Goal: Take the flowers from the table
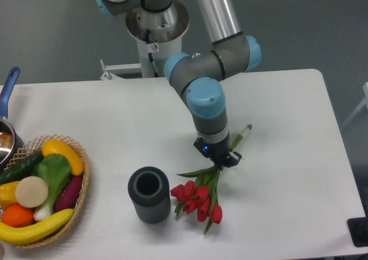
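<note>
Pincer [221,161] fingertips hidden among the flowers' [201,195] stems

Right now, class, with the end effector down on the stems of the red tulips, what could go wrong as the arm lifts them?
1. The end effector meets the bunch of red tulips with thin green stems far from the heavy buds, so the bunch may droop or slip.
2. The buds lie close beside the dark grey ribbed cylindrical vase; swinging flowers might knock it over.
</note>
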Controlling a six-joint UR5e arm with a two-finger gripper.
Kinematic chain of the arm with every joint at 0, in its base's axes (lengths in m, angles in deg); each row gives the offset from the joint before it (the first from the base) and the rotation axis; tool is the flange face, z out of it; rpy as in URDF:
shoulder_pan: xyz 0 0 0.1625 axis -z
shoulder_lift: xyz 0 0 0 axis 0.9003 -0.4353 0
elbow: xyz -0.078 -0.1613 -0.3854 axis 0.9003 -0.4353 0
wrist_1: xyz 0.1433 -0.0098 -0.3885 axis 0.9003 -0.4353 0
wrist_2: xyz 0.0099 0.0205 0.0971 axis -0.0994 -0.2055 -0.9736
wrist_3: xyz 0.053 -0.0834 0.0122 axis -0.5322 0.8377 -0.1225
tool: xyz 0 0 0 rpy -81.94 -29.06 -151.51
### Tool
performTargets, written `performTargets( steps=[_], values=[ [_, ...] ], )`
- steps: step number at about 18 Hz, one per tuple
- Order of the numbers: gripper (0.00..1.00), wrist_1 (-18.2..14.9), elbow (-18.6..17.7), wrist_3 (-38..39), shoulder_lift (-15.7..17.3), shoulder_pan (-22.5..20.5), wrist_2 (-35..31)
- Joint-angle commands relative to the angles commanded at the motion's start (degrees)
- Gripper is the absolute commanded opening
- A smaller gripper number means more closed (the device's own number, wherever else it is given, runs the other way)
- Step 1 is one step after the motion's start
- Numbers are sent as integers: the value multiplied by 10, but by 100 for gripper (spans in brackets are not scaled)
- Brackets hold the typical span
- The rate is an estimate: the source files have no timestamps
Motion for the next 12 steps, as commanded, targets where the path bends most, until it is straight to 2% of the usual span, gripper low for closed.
performTargets(
  steps=[4,6,8,10,12],
  values=[
    [0,-90,68,-1,8,-11,43],
    [0,-144,107,-4,4,-11,45],
    [0,-184,137,-5,-2,-10,45],
    [0,-201,154,-7,-7,-10,46],
    [0,-202,155,-7,-8,-9,45]
  ],
)
